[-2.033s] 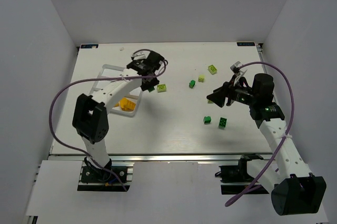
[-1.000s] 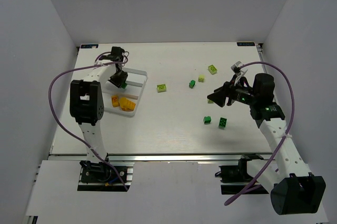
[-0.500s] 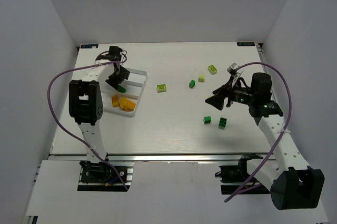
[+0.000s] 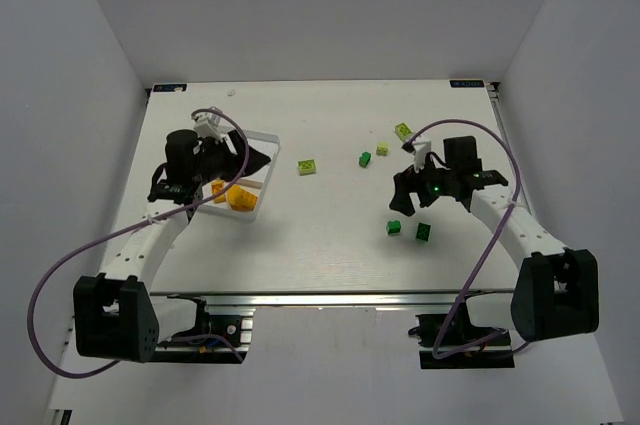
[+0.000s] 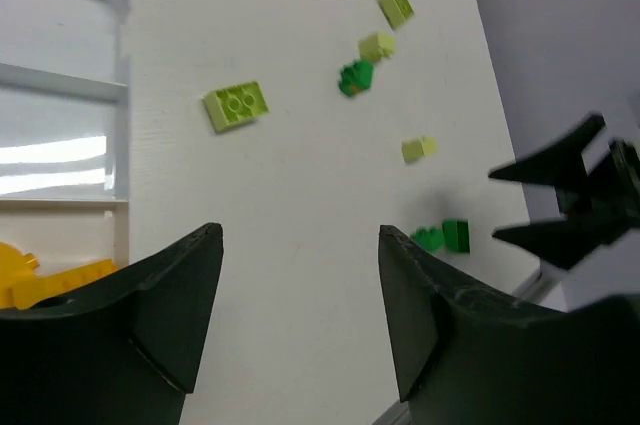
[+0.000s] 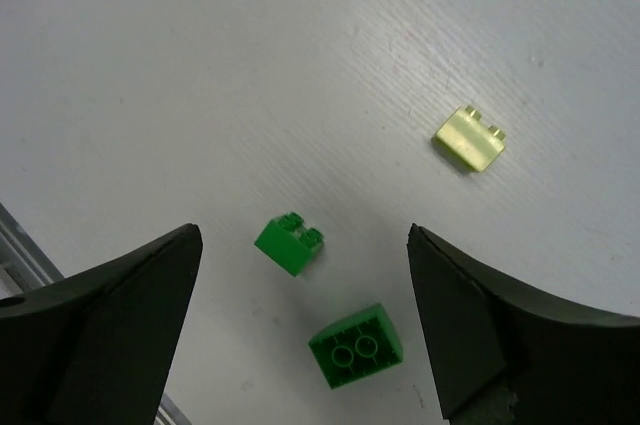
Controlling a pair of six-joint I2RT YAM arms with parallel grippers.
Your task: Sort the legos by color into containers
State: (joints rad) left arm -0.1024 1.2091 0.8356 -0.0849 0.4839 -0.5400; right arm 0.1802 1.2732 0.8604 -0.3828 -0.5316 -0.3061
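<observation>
Your left arm [image 4: 165, 225] holds its jaws spread and empty above the tray [image 4: 262, 137] at the counter's [image 4: 320, 255] 9 o'clock. Yellow bricks [image 4: 237, 197] lie in the compartment at the tray's 6 o'clock, and a lime brick [image 4: 307, 166] rests near the tray at its 3 o'clock. Your right arm [image 4: 510, 225] hangs its jaws wide apart, gripping nothing, over two dark green bricks [image 6: 289, 244] at the counter's 4 o'clock, a pale lime one [image 6: 469, 137] near them at 1 o'clock
</observation>
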